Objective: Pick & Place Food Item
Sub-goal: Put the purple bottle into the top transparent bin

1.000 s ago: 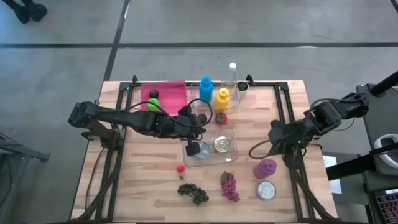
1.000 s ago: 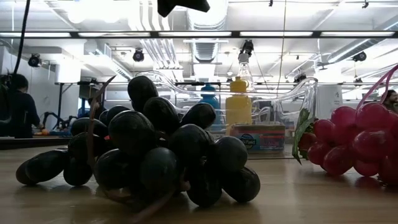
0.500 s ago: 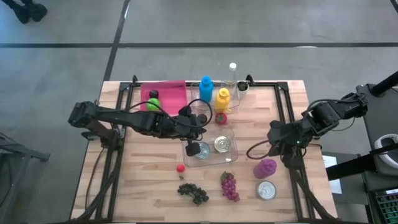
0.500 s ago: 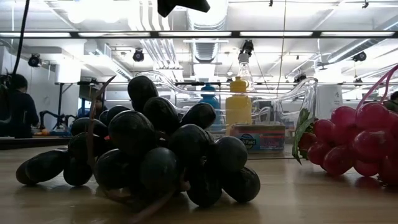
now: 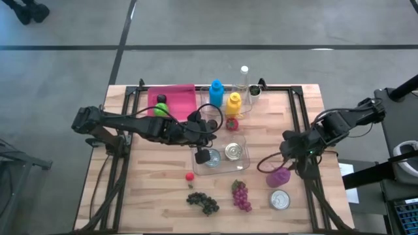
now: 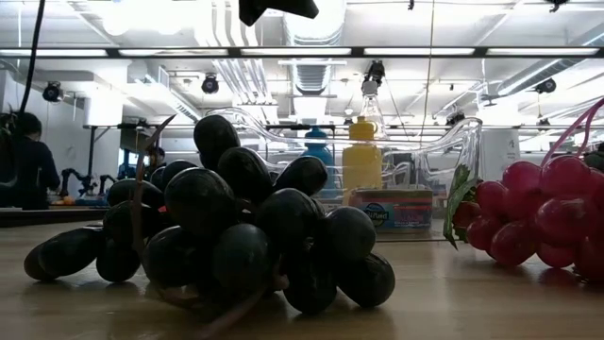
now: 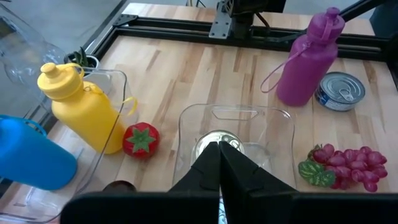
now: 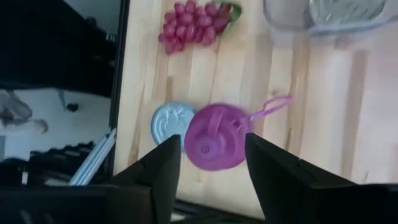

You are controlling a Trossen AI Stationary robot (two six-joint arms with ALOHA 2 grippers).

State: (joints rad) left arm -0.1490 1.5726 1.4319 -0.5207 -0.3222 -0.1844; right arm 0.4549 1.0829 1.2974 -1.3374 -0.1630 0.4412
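1. Lying nearest the surface-level cam: dark grape bunch (image 6: 217, 227), red grape bunch (image 6: 538, 212) beside it on the wood surface (image 5: 150, 189); small red berry (image 5: 190, 175) just past the dark bunch.
2. Purple bottle (image 5: 279, 175) stands upright w/ loop strap, an unopened can (image 5: 280, 200) just beside it on the near side.
3. Right hand (image 8: 208, 165) hangs directly above the purple bottle cap, fingers (image 8: 165, 163) spread either side of it, not touching.
4. Clear tray (image 5: 243, 163) mid-surface holds two more cans (image 5: 233, 151).
5. Left hand (image 7: 219, 158) is over that tray, fingers pressed together, nothing pinched; a can lies under its tips.
6. Toy strawberry (image 7: 140, 139) sits near the yellow bottle (image 7: 87, 112); blue bottle (image 5: 216, 93) next to it, clear bottle (image 5: 244, 77) at far edge.
7. Pink cloth (image 5: 179, 101) far L w/ a green item (image 5: 160, 108) on it.
8. Room behind: a person (image 6: 24, 161) at far L.
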